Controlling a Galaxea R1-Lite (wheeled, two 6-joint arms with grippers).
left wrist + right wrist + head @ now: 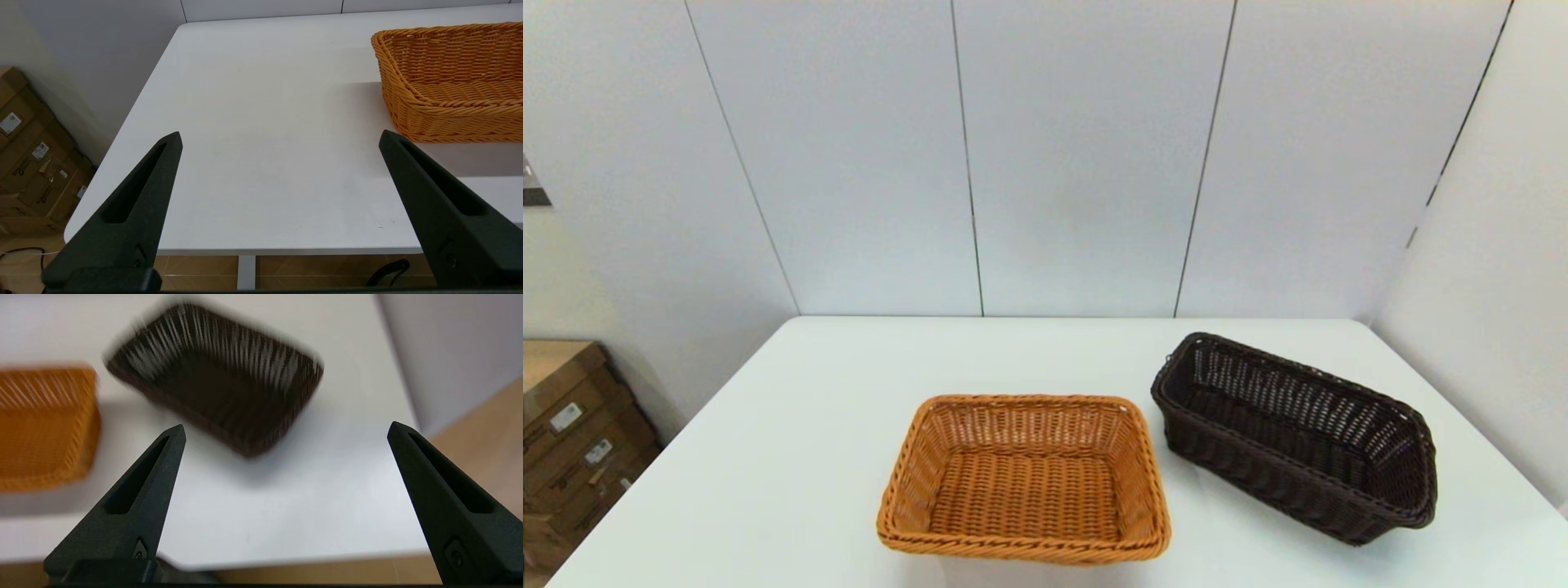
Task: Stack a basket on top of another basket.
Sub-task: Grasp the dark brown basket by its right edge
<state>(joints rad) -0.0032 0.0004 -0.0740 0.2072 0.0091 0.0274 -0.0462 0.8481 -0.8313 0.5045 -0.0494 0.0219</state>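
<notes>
The left end effector (279, 139) hangs off the counter's near left corner with its two black fingers spread wide and nothing between them; it looks parked, and it does not show in the head view. From its wrist view the counter (261, 155) lies bare ahead, with cardboard boxes (28, 163) on the floor past the left edge.

At about 6 o'clock on the counter, close to the near edge, sits the orange-tan wicker basket (1023, 482), upright, empty and square to the robot. This is the one to be stacked upon.

At about 4 o'clock, just beside it but apart from it, rests the dark brown wicker basket (1294, 437), also upright and empty, turned at an angle so its long axis runs from 10 to 4 o'clock.

The right end effector (286, 430) hovers off the near right edge, fingers spread wide and holding nothing, pointed toward the dark basket's near corner.

Nothing is gripped yet, so the step in hand appears to be the reach for the dark basket. The next move likely calls for the right fingers to straddle its braided rim at the near wall, pinch it, lift, and rotate the basket to match the orange one before lowering it in.
</notes>
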